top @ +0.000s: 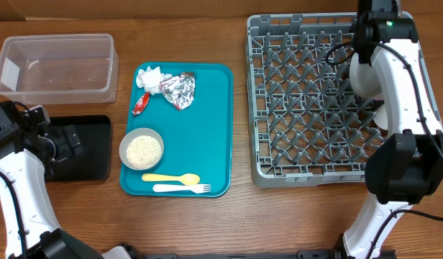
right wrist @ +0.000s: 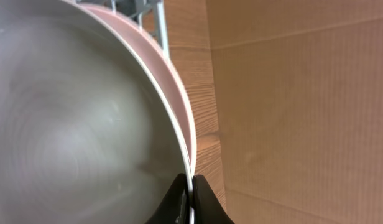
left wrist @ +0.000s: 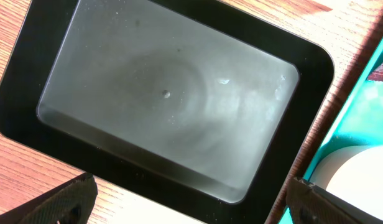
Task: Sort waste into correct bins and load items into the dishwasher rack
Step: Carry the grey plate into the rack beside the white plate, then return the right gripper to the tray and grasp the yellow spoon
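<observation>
My right gripper is shut on the rim of a pale round plate in front of a separate pinkish dish, held on edge by the dishwasher rack's far right side. Wide open, my left gripper hovers over the shallow black tray, and the clear tub lies behind it. On the teal tray lie a white napkin, silver foil, a red packet, a grey bowl of rice, a yellow spoon and a white fork.
The right arm reaches across the rack's right side. A brown cardboard wall stands just beyond the rack. The left arm covers the black tray's left part.
</observation>
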You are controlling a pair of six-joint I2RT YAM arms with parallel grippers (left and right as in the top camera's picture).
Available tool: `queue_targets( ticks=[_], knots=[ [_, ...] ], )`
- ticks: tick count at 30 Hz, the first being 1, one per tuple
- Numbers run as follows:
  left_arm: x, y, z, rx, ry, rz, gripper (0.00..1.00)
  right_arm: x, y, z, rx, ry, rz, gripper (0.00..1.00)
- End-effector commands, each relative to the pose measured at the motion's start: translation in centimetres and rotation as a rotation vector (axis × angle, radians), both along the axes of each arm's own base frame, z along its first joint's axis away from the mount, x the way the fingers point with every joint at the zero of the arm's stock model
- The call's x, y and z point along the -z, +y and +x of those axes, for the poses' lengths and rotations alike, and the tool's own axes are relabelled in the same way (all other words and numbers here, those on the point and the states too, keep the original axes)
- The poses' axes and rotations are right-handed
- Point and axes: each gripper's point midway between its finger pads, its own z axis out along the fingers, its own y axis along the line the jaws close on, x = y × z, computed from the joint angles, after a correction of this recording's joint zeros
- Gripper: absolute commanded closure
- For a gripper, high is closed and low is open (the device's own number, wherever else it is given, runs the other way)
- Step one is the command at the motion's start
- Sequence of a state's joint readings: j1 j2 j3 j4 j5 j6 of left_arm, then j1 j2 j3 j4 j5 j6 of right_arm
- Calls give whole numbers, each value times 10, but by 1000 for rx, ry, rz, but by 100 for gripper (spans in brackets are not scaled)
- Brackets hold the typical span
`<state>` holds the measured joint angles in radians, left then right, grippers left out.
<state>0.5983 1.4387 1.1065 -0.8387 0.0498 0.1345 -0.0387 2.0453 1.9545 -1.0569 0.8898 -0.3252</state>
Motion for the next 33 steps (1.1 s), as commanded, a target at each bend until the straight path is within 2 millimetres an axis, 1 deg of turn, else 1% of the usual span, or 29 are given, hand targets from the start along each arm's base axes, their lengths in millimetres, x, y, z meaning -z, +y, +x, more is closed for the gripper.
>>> queue_targets(
  ticks=[1, 3, 4, 5, 6, 7, 8, 9, 10, 13, 14, 16, 17, 19, 20, 21, 23, 24, 25, 27, 28, 30, 31, 32, 33],
  knots=[
    [-7, 4, 4, 11, -21, 7, 0, -8, -3, -4, 17, -18, -29, 96],
    [-7, 4, 4, 11, -21, 7, 0, -9, 0, -3, 10, -21, -29, 96],
    [-7, 4, 4, 11, -21, 7, 0, -10, 4, -2, 2, -26, -30, 91],
    [-7, 4, 4, 11, -21, 7, 0, -11, 7, 0, -4, -34, -31, 57],
    [-7, 4, 4, 11, -21, 7, 0, -14, 8, 1, 0, -47, -42, 34],
    [-7, 4, 4, 11, -21, 7, 0, -20, 9, 2, 11, -71, -57, 18],
    [-7, 4, 4, 11, -21, 7, 0, -26, 11, 3, 23, -110, -65, 7],
    [-7, 4, 4, 11, -21, 7, 0, -32, 13, 5, 31, -148, -55, 2],
    [-7, 4, 4, 11, -21, 7, 0, -39, 17, 6, 37, -193, -34, 0],
    [-7, 4, 4, 11, -21, 7, 0, -63, 32, 7, 11, -299, 54, 0],
    [-7, 4, 4, 11, -21, 7, 0, -68, 36, 7, -2, -316, 81, 0],
    [-7, 4, 4, 11, -21, 7, 0, -86, 51, 3, -31, -395, 203, 0],
    [-7, 4, 4, 11, -21, 7, 0, -93, 65, 1, -66, -424, 305, 0],
    [-7, 4, 4, 11, -21, 7, 0, -111, 113, -7, -180, -468, 605, 0],
    [-7, 4, 4, 11, -21, 7, 0, -118, 130, -11, -215, -479, 701, 0],
    [-7, 4, 4, 11, -21, 7, 0, -128, 159, -18, -285, -484, 856, 0],
    [-7, 4, 4, 11, -21, 7, 0, -147, 214, -33, -443, -449, 1131, 0],
    [-7, 4, 4, 11, -21, 7, 0, -157, 249, -46, -546, -395, 1312, 0],
    [-7, 4, 4, 11, -21, 7, 0, -162, 265, -53, -601, -360, 1396, 0],
    [-7, 4, 4, 11, -21, 7, 0, -164, 293, -66, -674, -289, 1509, 0],
    [-7, 4, 4, 11, -21, 7, 0, -162, 300, -68, -685, -267, 1523, 0],
    [-7, 4, 4, 11, -21, 7, 0, -148, 326, -77, -705, -192, 1533, 0],
    [-7, 4, 4, 11, -21, 7, 0, -143, 333, -80, -708, -168, 1531, 0],
    [-7, 4, 4, 11, -21, 7, 0, -132, 352, -88, -724, -112, 1530, 0],
    [-7, 4, 4, 11, -21, 7, 0, -126, 366, -94, -741, -77, 1537, 0]
  ],
)
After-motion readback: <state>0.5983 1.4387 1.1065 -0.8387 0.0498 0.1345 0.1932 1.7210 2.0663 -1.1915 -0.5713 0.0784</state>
